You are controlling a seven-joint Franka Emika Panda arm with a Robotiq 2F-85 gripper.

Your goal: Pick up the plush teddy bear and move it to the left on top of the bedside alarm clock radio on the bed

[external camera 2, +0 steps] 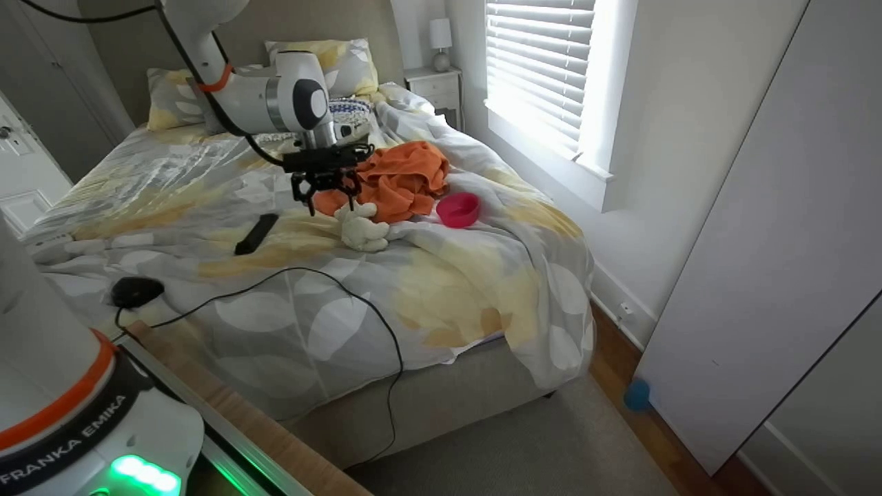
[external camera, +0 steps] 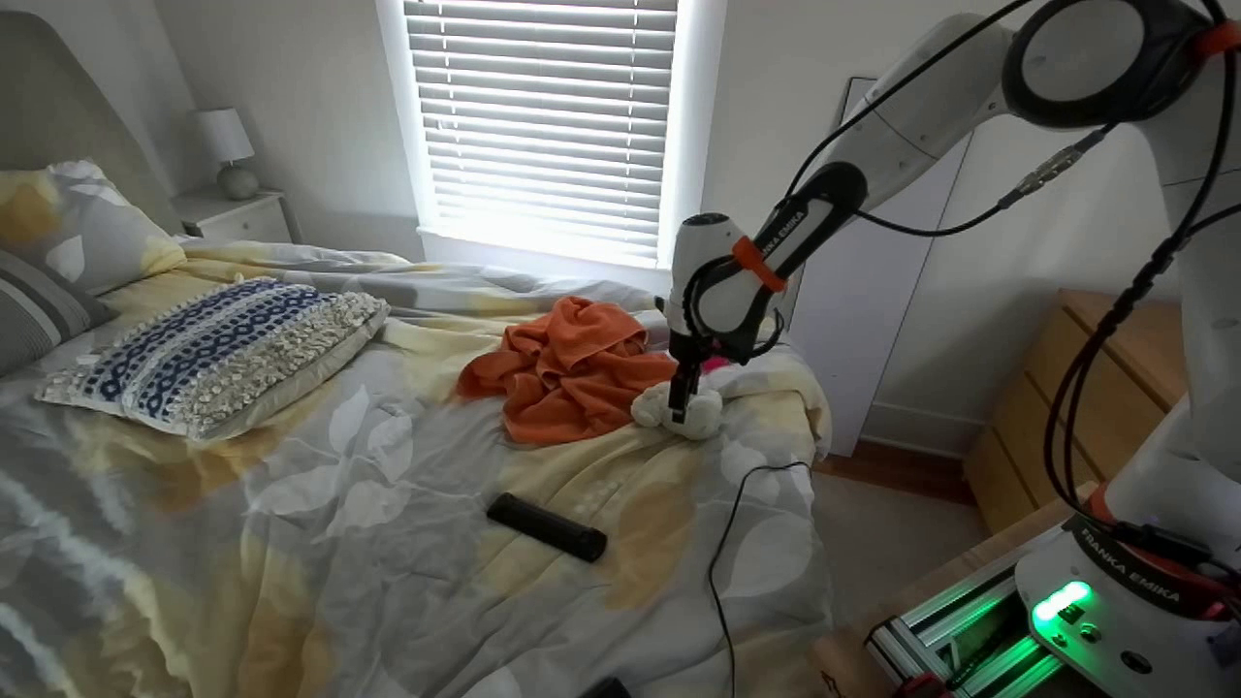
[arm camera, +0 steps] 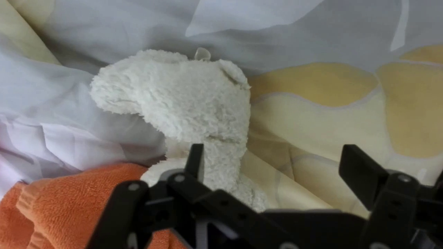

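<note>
1. A white plush teddy bear [arm camera: 193,97] lies on the grey-and-yellow patterned bedspread [external camera 2: 455,282], beside the crumpled orange towel [external camera: 572,364].
2. The black two-fingered hand [arm camera: 275,164] stands wide apart, one finger overlapping the bear in the wrist view.
3. A black bar-shaped object [external camera: 547,527] lies apart.

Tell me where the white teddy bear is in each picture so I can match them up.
In an exterior view: teddy bear just right of and below centre, orange cloth to its left.
In an exterior view: teddy bear left of centre, orange cloth above it.
In the wrist view: teddy bear left of centre, orange cloth to its lower left.
Shared landmark: that orange cloth.
</note>
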